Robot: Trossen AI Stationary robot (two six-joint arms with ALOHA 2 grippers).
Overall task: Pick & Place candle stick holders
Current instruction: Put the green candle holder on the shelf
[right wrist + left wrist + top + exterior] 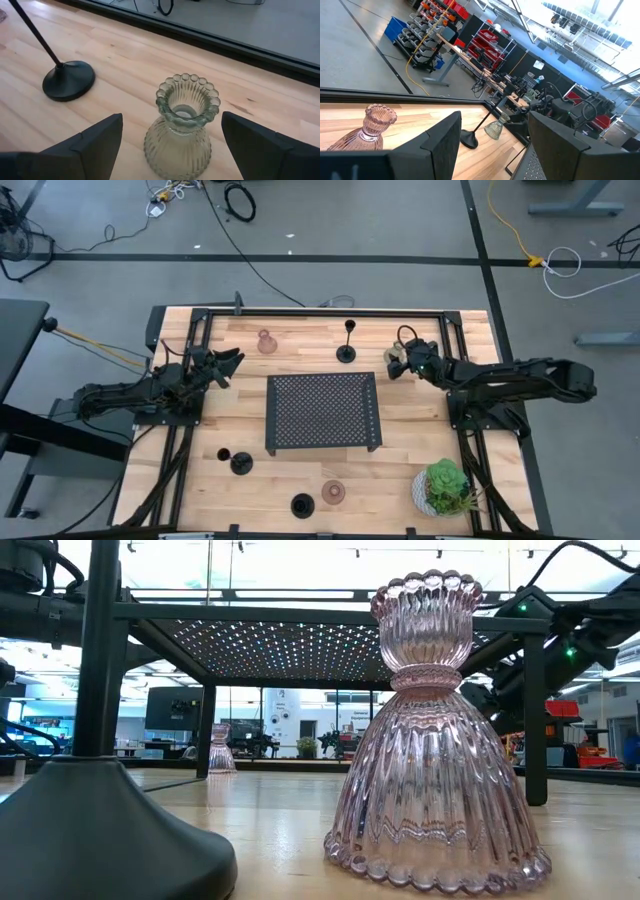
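An olive-green glass candle stick holder (pixel 182 132) stands upright on its wide base at the table's far right (pixel 396 360). My right gripper (pixel 171 120) is open, with one finger on either side of the holder, clear of the glass. A black holder (pixel 346 352) with a disc base and thin stem stands just left of it. A pink glass holder (pixel 267 341) stands at the far left. Near the front edge stand two black holders (pixel 241 463), (pixel 302 505) and a pinkish glass one (pixel 333 493). My left gripper (pixel 225 365) waits open at the left, holding nothing.
A black perforated tray (pixel 322 412) on legs fills the table's middle. A green plant in a white pot (pixel 445 487) sits at the near right corner. Black frame rails (pixel 300 311) run along the far edge and both sides.
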